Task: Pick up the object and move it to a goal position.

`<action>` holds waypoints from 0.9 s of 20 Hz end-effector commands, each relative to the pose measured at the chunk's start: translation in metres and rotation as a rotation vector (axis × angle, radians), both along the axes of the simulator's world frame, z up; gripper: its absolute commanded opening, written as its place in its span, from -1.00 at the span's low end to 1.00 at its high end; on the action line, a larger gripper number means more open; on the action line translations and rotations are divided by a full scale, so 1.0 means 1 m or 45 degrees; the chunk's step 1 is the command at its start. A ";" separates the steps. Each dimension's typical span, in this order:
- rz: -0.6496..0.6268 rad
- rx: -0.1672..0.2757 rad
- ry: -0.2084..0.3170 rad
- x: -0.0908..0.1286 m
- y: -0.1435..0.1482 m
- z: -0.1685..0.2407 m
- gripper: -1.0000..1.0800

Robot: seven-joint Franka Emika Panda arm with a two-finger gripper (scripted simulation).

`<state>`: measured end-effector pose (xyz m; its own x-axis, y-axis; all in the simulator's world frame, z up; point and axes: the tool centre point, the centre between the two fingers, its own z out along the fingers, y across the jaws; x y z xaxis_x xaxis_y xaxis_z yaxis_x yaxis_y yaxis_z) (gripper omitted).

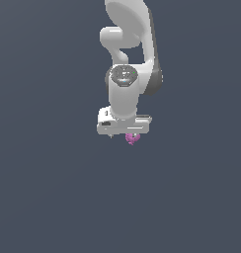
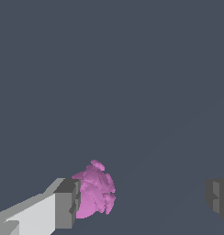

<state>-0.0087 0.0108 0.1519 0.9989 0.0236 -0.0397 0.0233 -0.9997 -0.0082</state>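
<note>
The white Panda arm [image 1: 126, 59] hangs straight down over a plain dark grey-blue floor [image 1: 43, 197], its wrist and hand pointing at the surface. In the exterior view the gripper [image 1: 123, 134] shows as a broad white bar with dark trim, and the object [image 1: 132, 139], a small pink-magenta bumpy blob, peeks out just under the bar, slightly toward the exterior view's right of the hand's middle. The wrist view gives the closer account: the gripper [image 2: 143, 199] has its fingers spread wide, one grey fingertip pad [image 2: 66, 202] on a pale finger and the other pad [image 2: 218, 198] far across the frame, with open floor between them. The blob [image 2: 95, 190] sits right against the first pad, apparently touching its inner face, while a clear gap separates it from the opposite pad, so it is off-centre inside the opening and not pinched. Whether the blob rests on the floor or hangs slightly above it cannot be told from either view. Its surface is lumpy and roughly round, far smaller than the hand above it.
</note>
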 end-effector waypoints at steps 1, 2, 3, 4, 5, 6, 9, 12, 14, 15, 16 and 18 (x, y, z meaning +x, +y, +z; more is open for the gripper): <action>0.000 0.000 0.000 0.000 0.000 0.000 0.92; 0.000 -0.001 0.000 0.000 -0.001 0.000 0.92; -0.002 -0.003 0.001 0.000 -0.003 -0.001 0.92; -0.005 -0.007 0.001 0.000 -0.007 -0.001 0.92; -0.009 -0.012 0.002 -0.001 -0.013 -0.003 0.92; -0.015 -0.019 0.004 -0.001 -0.020 -0.004 0.92; -0.035 -0.035 0.008 -0.002 -0.037 -0.006 0.92; -0.044 -0.038 0.009 -0.002 -0.040 -0.006 0.92; -0.035 -0.036 0.008 -0.002 -0.037 -0.006 0.92; -0.027 -0.035 0.008 -0.003 -0.036 -0.007 0.92; -0.018 -0.035 0.007 -0.003 -0.035 -0.008 0.92; 0.009 -0.034 0.005 -0.006 -0.032 -0.010 0.92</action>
<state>-0.0128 -0.0233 0.1434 0.9989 0.0155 -0.0450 0.0163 -0.9997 0.0187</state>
